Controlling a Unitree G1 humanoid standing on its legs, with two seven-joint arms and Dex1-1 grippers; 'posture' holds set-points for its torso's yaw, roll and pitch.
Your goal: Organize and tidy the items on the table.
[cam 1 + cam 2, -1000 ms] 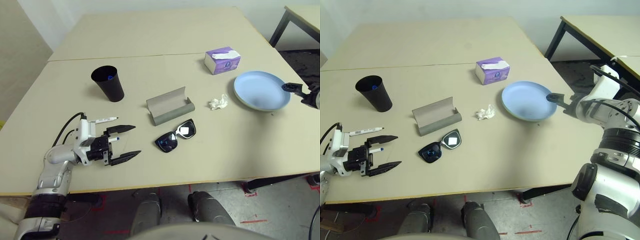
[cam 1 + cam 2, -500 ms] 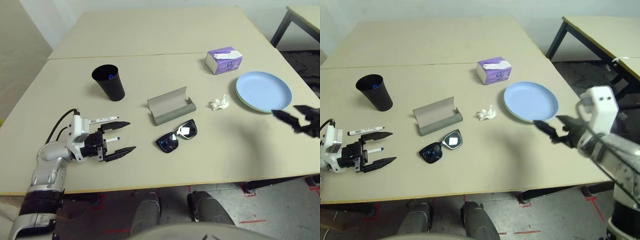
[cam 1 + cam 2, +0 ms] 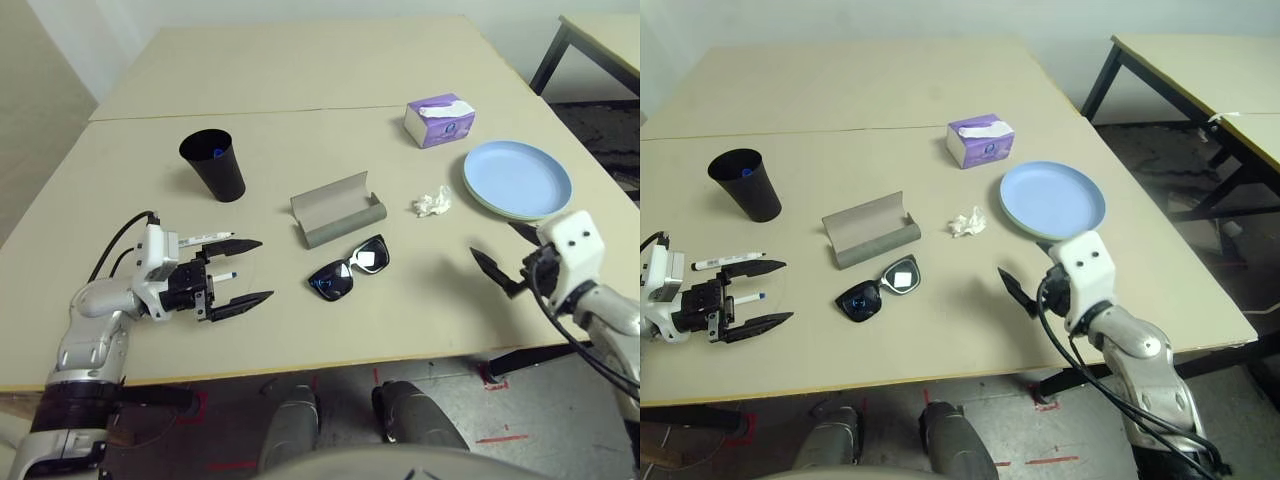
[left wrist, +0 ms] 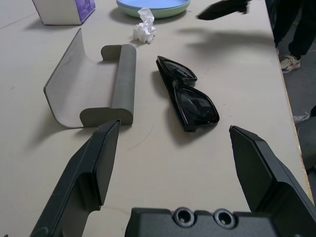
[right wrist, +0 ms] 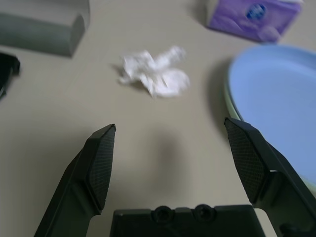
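So my right gripper (image 5: 170,163) was hanging low over the table (image 3: 300,60) with its jaws spread as wide as they go, nothing between them — it was aimed at the crumpled tissue (image 5: 155,73), which sat dead ahead at 12 o'clock of the gripper. My guess: the tissue was the next thing to bin or move, hence the wide-open pose.

The blue plate (image 3: 518,180) was already stacked on the green plate (image 5: 232,109), whose rim peeked out underneath, around 2 o'clock from the tissue. Looked sorted to me. The purple tissue box (image 3: 440,120) sat at 12 of the tissue, and I figured it stays.

My left gripper (image 3: 243,272) was also fully open and empty, hovering at the table's near left. Two markers were right by it — the black-capped marker (image 3: 207,239) just past the far finger, the blue-capped marker (image 3: 224,277) between the fingers, though I couldn't tell if anything touched.

The sunglasses (image 4: 187,96) lay folded just beside the open glasses case (image 4: 91,84), at its 5 o'clock — probably so they could go in. The black cup (image 3: 213,165) stood upright at 10 o'clock of the case.
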